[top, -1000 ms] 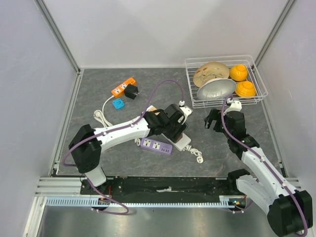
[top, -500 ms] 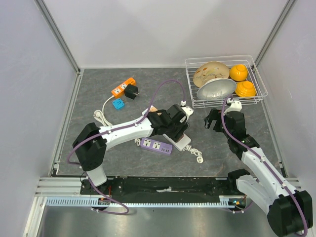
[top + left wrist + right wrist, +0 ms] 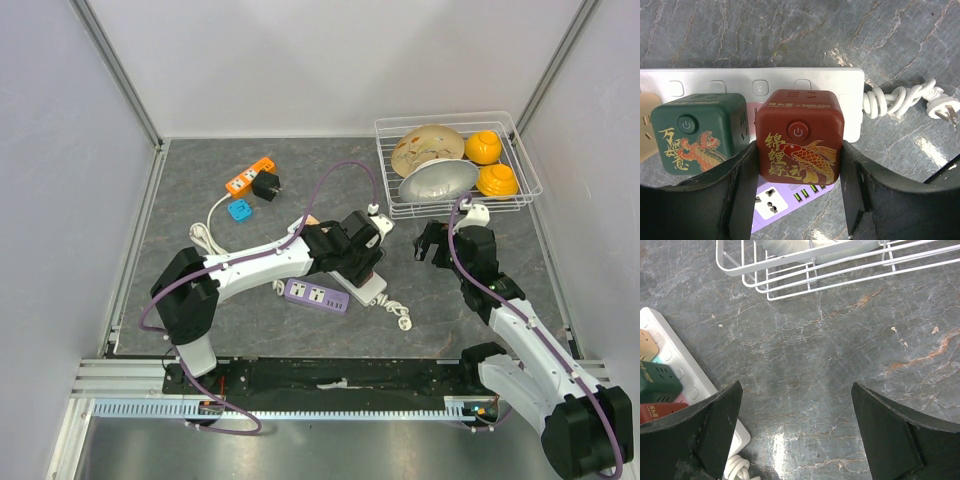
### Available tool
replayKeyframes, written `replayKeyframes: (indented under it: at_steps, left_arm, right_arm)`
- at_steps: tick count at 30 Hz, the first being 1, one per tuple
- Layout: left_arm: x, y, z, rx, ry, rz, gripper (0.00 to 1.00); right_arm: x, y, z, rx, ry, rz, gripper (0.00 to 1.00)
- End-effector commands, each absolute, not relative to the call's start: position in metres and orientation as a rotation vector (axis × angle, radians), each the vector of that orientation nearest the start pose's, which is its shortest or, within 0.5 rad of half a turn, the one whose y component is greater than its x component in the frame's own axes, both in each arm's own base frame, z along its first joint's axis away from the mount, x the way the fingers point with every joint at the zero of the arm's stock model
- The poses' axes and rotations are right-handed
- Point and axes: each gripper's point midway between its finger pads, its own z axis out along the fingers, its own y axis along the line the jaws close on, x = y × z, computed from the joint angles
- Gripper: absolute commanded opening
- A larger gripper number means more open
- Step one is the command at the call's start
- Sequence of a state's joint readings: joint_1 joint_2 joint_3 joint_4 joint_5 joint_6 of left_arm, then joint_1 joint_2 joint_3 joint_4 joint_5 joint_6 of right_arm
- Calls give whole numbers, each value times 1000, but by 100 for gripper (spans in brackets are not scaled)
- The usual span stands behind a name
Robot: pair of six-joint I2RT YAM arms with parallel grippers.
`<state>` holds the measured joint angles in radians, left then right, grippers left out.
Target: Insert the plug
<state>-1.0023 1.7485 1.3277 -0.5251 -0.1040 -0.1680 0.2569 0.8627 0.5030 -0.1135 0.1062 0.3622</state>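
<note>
- The left gripper point(image 3: 797, 152) is clamped on the red cube point(image 3: 799, 135), one finger flat against each side face. The cube's printed top and its power button are left uncovered.
- The red cube is the plug of the task. It stands upright on the white strip point(image 3: 755, 82), just beside the green cube point(image 3: 697, 131). It looks level and low on the strip, so it is probably in or close to in. Its underside is hidden, so I cannot tell whether it is fully seated.
- Gripping by the sides suits a straight downward push, since it keeps the cube square to the socket.
- Room is tight on one side. The finger next to the green cube fills the narrow gap between the two cubes, and any sideways drift would likely nudge the green cube.
- On the other side the strip's end is bare and that finger has free space. The coiled cord point(image 3: 895, 97) lies beyond the strip's end, apart from the gripper.
- The purple strip point(image 3: 316, 296) lies along the white strip's near edge, under the fingers, which leaves little room for dropping low there.
- The right gripper point(image 3: 795, 390) has its jaws spread wide and holds nothing. It hangs over bare table between the white strip and the basket point(image 3: 447, 115), touching neither and out of the left arm's way.
</note>
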Motion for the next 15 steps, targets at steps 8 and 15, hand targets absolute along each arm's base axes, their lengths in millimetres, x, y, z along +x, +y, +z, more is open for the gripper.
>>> replayKeyframes:
  at_steps: [8,15]
  left_arm:
    - [231,-346,108,969,2394,-292,2]
    - [229,-347,105,976,2406,-294,2]
  right_arm:
    - [298,74,147,161,1991,294,98]
    - [298,75,148,158,1989,300,98]
